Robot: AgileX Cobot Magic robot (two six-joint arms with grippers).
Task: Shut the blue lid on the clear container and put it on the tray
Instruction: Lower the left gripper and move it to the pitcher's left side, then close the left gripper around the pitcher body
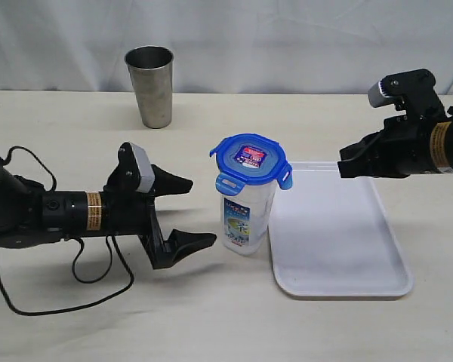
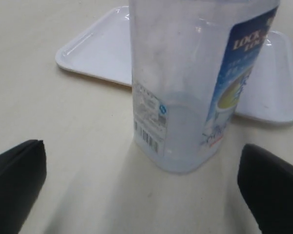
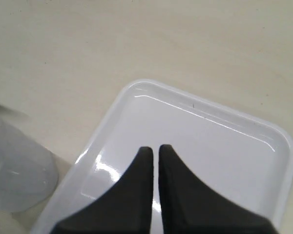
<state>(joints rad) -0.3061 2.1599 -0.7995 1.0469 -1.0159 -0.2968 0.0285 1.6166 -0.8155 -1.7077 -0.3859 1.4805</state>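
The clear container (image 1: 245, 222) stands upright on the table just left of the tray (image 1: 340, 249), with the blue lid (image 1: 251, 160) on its mouth and the lid's tabs sticking outward. My left gripper (image 1: 200, 213) is open, lying level to the container's left; its fingers are spread wide and do not touch the container. In the left wrist view the container (image 2: 180, 97) fills the middle, beyond the open gripper (image 2: 139, 170), and the tray (image 2: 102, 53) lies behind it. My right gripper (image 1: 341, 167) is shut and empty above the tray's far edge; in the right wrist view that gripper (image 3: 155, 147) hangs over the tray (image 3: 219, 146).
A grey steel cup (image 1: 151, 84) stands at the back left. A black cable (image 1: 60, 302) loops on the table under the left arm. A white curtain hangs behind the table.
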